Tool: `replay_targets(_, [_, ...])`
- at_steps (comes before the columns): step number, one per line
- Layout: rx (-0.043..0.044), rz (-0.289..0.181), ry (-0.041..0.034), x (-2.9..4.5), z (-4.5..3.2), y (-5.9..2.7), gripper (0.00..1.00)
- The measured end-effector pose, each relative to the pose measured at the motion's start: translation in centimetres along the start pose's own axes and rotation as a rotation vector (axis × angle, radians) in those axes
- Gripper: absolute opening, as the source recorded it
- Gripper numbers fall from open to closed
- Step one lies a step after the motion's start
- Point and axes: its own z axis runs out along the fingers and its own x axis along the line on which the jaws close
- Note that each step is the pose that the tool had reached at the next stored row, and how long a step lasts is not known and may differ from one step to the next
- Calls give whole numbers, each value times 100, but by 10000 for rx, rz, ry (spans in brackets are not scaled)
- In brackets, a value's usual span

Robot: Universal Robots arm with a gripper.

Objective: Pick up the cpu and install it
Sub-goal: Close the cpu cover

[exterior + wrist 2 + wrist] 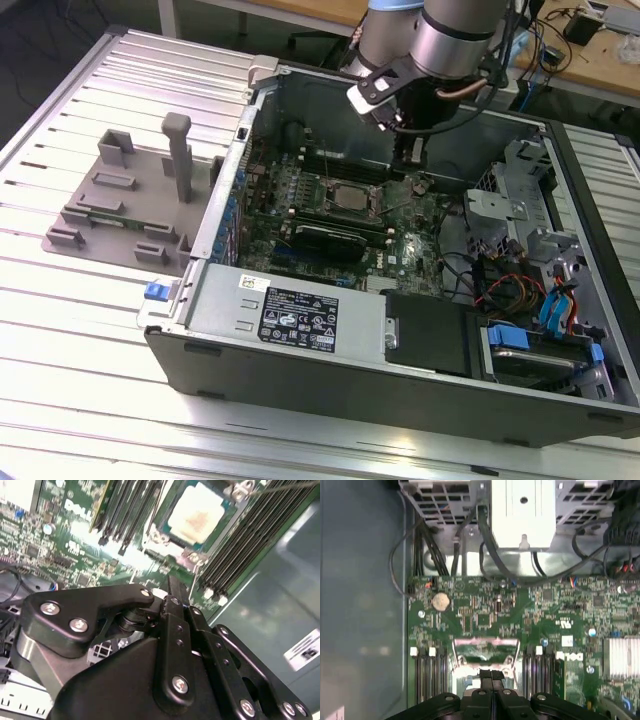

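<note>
Cpu (196, 514) sits in its socket, gripper (491, 674) empty

Work looks close to done. In the second wrist view the cpu lies flat and square inside the metal socket frame (158, 536) on the motherboard (485, 615), its silver top facing up, with the memory slots (250, 540) running alongside. The exterior view shows the same chip in the middle of the board inside the open computer case (300, 320), which stands on the bench (80, 330).

The gripper hangs over the board just beside the socket. Its 2 fingers are pressed together with nothing between them, and they do not touch the chip. So picking up and placing both appear finished.

1 point is unsure: a thin wire lever (280, 486) crosses the corner of the socket, and I cannot tell whether the frame is latched down over the chip or only resting around it.
</note>
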Motion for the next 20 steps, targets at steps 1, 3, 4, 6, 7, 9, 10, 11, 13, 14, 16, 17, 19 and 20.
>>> replay_targets(1, [0,2,1,0,1,23,11])
replay_targets(3, [0,2,3,1,5,112,11])
replay_targets(4, [1,1,1,1,6,134,11])
replay_targets(6, [1,0,2,1,8,188,11])
replay_targets(7, [1,1,2,1,9,211,11])
replay_targets(9, [2,1,1,2,12,310,11])
replay_targets(10, [2,0,1,2,13,336,11])
replay_targets(11, [2,-1,0,2,14,366,11])
replay_targets(13, [2,1,2,3,17,411,11])
replay_targets(14, [9,0,2,3,22,440,11])
replay_targets(16, [29,0,-1,2,49,464,11])
replay_targets(17, [41,0,1,2,72,471,11])
replay_targets(19, [77,2,0,1,140,481,11])
replay_targets(20, [95,3,-2,0,169,481,11])
